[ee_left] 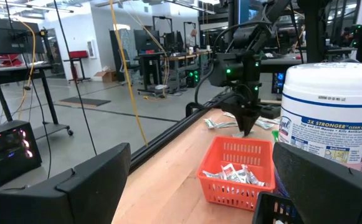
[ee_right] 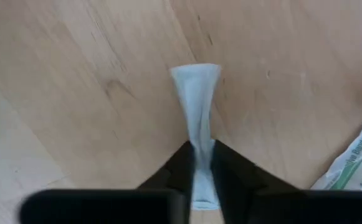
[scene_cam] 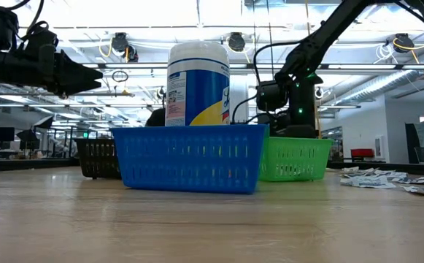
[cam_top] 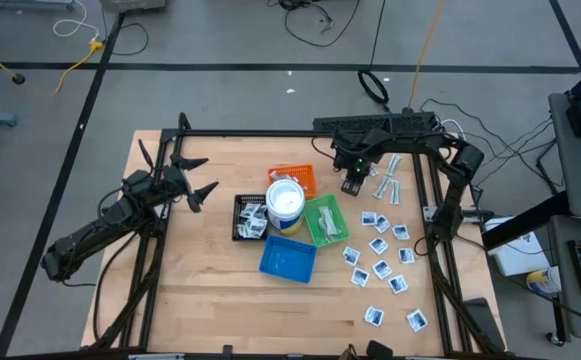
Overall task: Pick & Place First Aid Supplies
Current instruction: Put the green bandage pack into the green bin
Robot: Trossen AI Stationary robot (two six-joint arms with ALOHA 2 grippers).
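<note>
My right gripper (cam_top: 353,186) points down at the table's far side, just right of the orange tray (cam_top: 300,176), and is shut on a narrow pale wrapped strip (ee_right: 196,99). Other strips (cam_top: 388,182) lie on the wood to its right. Several square white packets with dark print (cam_top: 380,246) are scattered flat over the table's right part. My left gripper (cam_top: 202,178) waits open above the table's left side, holding nothing. In the left wrist view my right gripper (ee_left: 246,124) shows behind the orange tray (ee_left: 237,171), which holds small packets. My right gripper pinches the strip between its two fingertips (ee_right: 227,168), across its width, at a narrow pinched-in waist (ee_right: 199,149). The fingers come from above, pointing down. The strip's wider free end (ee_right: 196,78) reaches out over the wood; whether it is lifted clear I cannot tell.
A white tub with a blue band (cam_top: 285,203) stands in the middle, between the orange, black (cam_top: 250,218), green (cam_top: 325,220) and blue (cam_top: 288,260) trays. A green-printed bandage wrapper (ee_right: 352,158) lies close beside the held strip. A dark frame (cam_top: 270,133) rims the table.
</note>
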